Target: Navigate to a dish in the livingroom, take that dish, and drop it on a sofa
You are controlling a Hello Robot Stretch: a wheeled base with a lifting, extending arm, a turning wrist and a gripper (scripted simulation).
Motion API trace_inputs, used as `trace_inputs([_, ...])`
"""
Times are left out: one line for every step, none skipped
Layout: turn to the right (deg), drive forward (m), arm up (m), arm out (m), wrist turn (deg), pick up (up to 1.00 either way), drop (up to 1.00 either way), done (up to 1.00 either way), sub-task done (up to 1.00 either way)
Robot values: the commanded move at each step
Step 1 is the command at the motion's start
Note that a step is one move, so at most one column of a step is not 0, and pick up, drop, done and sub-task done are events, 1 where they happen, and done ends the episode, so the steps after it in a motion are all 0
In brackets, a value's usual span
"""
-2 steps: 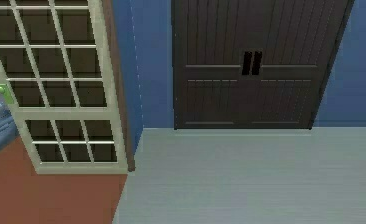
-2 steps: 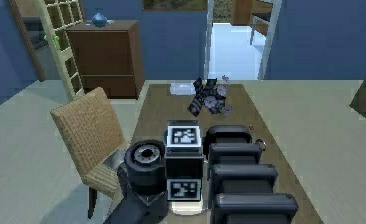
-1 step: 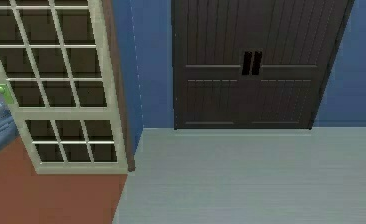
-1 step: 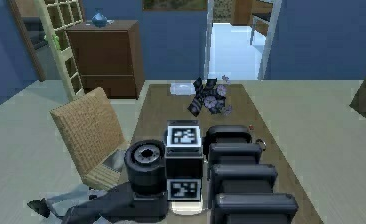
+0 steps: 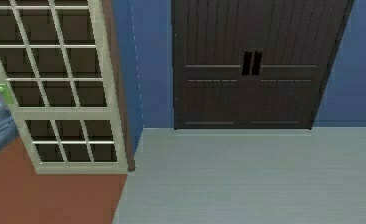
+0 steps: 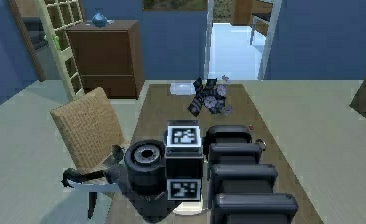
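Pincer [image 6: 81, 190] beside wicker chair [image 6: 86, 125], by tabletop [image 6: 159, 115]; its state and any load cannot be told. Dark double door [image 5: 253, 62] ahead.

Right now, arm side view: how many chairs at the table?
1: a wicker chair at the table's left edge in the picture. The arm covers the table's near end, so another may be hidden.
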Motion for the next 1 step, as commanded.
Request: trace_inputs([0.0, 0.00, 0.00, 0.00, 36.0, 0.00, 0.00, 0.00, 0.00])
